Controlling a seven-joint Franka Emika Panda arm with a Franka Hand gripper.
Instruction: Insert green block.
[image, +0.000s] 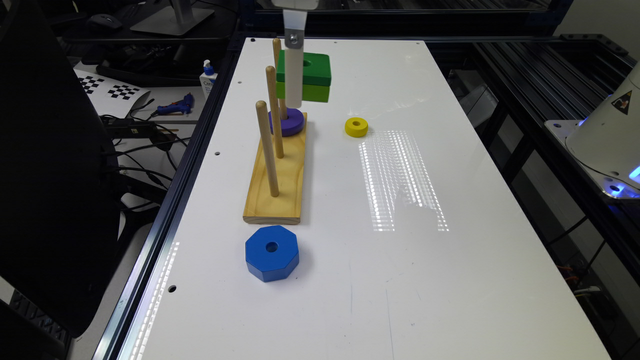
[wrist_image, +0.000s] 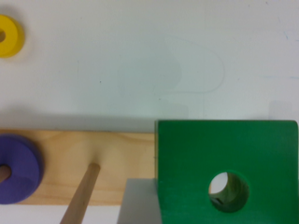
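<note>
Here the hand (image: 294, 102) carries the green block (image: 310, 75) in the air, above the near end of the wooden peg base (image: 277, 175) on the white worktop (image: 450, 175); one white finger lies against the block's near side, so I judge the hand pinching the block, though the opposite finger is hidden. The step in hand looks like lining the block up over a peg before lowering. In the wrist view the block's round hole (wrist_image: 228, 192) sits well off the middle peg (wrist_image: 81, 196) and shows wood through it, so the next move calls for centring the hole on a peg tip, then coming straight down. The block rides flat, dark top up, its hole axis upright; it has no real long axis. A purple ring (image: 287, 121) already sits on one peg.
</note>
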